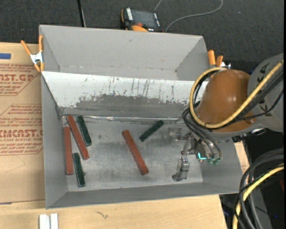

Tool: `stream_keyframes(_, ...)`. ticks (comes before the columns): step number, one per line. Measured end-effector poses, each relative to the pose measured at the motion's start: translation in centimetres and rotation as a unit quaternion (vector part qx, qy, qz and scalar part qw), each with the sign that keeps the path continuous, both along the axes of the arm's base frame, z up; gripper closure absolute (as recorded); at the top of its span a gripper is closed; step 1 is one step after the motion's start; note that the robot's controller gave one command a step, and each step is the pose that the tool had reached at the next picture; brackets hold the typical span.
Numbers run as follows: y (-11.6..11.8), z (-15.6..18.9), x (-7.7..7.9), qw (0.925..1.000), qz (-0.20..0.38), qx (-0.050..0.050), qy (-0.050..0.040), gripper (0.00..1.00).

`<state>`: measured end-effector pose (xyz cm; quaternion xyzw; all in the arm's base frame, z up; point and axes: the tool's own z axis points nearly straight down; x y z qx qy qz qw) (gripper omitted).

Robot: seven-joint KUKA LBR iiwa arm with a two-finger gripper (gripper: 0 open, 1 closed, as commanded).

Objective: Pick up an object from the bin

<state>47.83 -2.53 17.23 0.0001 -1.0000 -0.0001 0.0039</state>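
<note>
Sticks lie loose on the floor of the grey bin [52,142]; 4 of them are grouped at the far left: a long red-brown stick [68,149] lying lengthwise nearest the left wall, a slanting red-brown stick [78,137] just beside it, a short dark green stick [84,130] close along that one's right side, and a front dark green stick [78,170] nearer the front edge; in the middle a lone red-brown bar [135,152] lies diagonally on bare floor; up and to the right of it a tilted dark green bar [151,130] lies near the foot of the back slope; at the right the gripper [181,170] hangs low over bare floor by the front right corner, apart from both bars, with the lone red-brown bar to its left; whether its jaws stand wide or narrow cannot be told; above it sits the orange wrist cover [226,101], ringed by looped cables
</note>
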Motion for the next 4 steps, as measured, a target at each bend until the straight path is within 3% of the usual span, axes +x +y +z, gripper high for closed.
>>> stream_keyframes(1, 5.5, -6.8, 8.1, 0.9992, 0.039, 0.001, -0.0045, 0.0)
stream_keyframes(2, 2.9, -10.4, 11.4, 0.9976, 0.069, 0.0, -0.0049, 0.0)
stream_keyframes(3, 3.0, -10.2, 11.4, 0.9976, 0.069, 0.0, -0.005, 1.0)
stream_keyframes(4, 2.2, 5.6, 10.1, 0.9972, 0.074, 0.0, -0.0086, 1.0)
